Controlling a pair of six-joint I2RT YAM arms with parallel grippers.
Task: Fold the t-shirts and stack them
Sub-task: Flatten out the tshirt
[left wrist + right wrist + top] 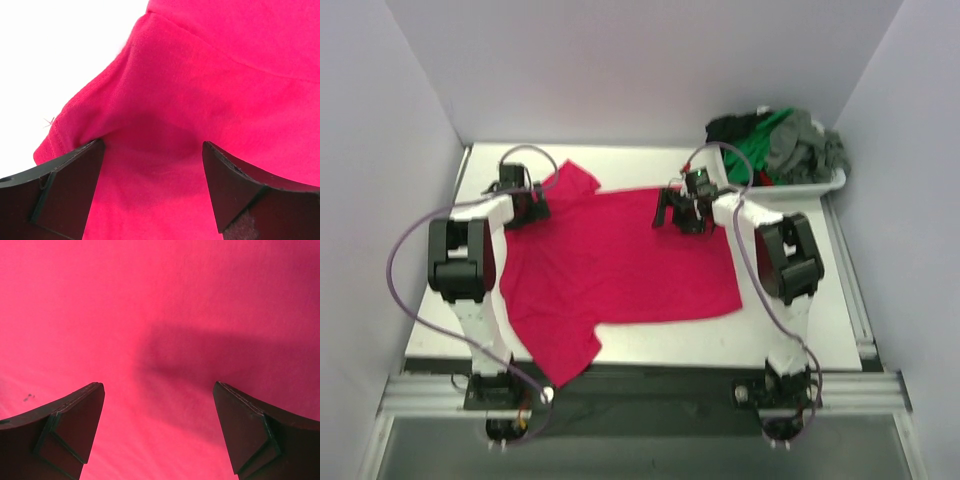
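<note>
A crimson-red t-shirt lies spread flat across the white table, one sleeve at the far left and one hanging over the near edge. My left gripper hovers beside the far sleeve with its jaws wide open and only cloth below them. The right gripper stands open above the shirt's far right edge; red fabric fills its view. The other t-shirts, green, grey and black, are heaped in the basket.
A white plastic basket sits at the table's far right corner. Purple-grey walls close in the left, back and right sides. A metal rail runs along the near edge by the arm bases.
</note>
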